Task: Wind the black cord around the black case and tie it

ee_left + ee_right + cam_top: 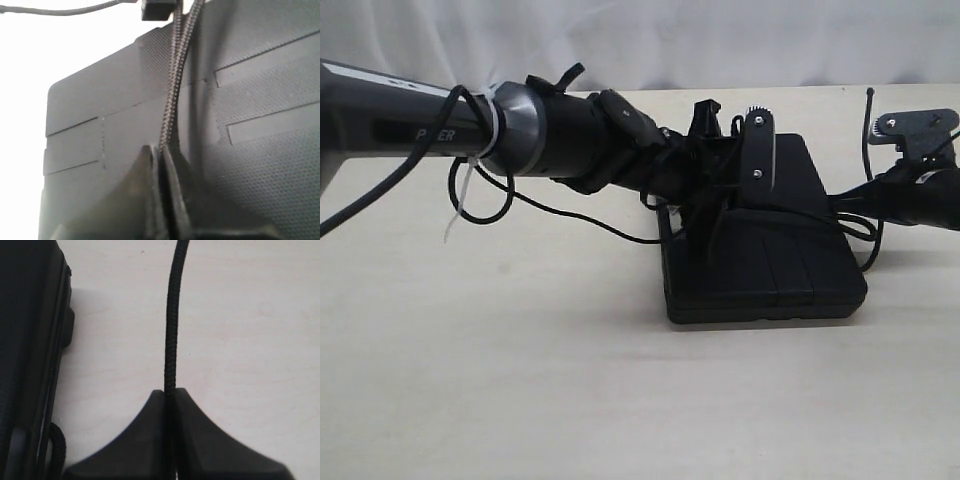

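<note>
Left gripper [161, 150] pinch on the black cord [172, 85], jaws pressed together, lower centre of the left wrist frame, directly over the ribbed top of the black case [100, 100]. Apparently two strands side by side, up toward that frame's top edge. Right gripper [170, 392] likewise clamped on one strand, bottom centre of its frame, over the table [240, 315], case edge down the left side. Exterior frame: case centre-right, left arm [570, 130] across it from the left, right gripper at the far right edge, probable cord end [870, 95] sticking up just beside. Likely failure modes: slip of thin braid out of either pinch under tension; drag or tilt of the case from uneven pull, no hold-down visible; snag on the arm cables [560, 210] left of the case, black on black; slack wrap sliding off a corner before any knot. No knot visible.
</note>
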Action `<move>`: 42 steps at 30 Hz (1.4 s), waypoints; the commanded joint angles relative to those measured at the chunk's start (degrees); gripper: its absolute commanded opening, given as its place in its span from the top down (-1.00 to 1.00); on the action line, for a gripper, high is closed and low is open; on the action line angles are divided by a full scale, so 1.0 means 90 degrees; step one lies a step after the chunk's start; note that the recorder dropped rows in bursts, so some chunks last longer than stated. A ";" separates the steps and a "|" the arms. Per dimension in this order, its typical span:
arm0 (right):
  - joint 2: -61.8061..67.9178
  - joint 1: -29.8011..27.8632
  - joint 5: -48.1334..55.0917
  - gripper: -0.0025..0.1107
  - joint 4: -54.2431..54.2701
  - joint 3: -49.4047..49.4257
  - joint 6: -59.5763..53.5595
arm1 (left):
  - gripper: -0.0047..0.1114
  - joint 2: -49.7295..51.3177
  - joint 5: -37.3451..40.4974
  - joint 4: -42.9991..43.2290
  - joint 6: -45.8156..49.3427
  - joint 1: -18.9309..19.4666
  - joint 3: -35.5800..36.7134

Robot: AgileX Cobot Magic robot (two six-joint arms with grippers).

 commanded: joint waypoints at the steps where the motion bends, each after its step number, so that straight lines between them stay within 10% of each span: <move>1: -0.0118 -0.0001 -0.0085 0.89 -0.0032 0.0037 0.0032 | 0.92 -0.0109 -0.0206 -0.0043 -0.0467 -0.0006 0.0000; 15: -0.0730 0.0042 0.0411 0.89 -0.0343 0.0091 -0.0013 | 0.92 -0.0119 -0.1397 -0.0043 -0.4740 0.0652 0.0014; 23: -0.0746 0.1104 0.0464 0.89 -0.1867 0.0186 -0.0412 | 0.92 -0.0119 -0.0351 -0.0001 -0.4006 0.0979 0.0002; 42: -0.0746 0.1116 0.0393 0.89 -0.1867 0.0186 -0.0364 | 0.92 -0.0108 -0.0130 -0.0337 -0.3654 0.0964 0.0002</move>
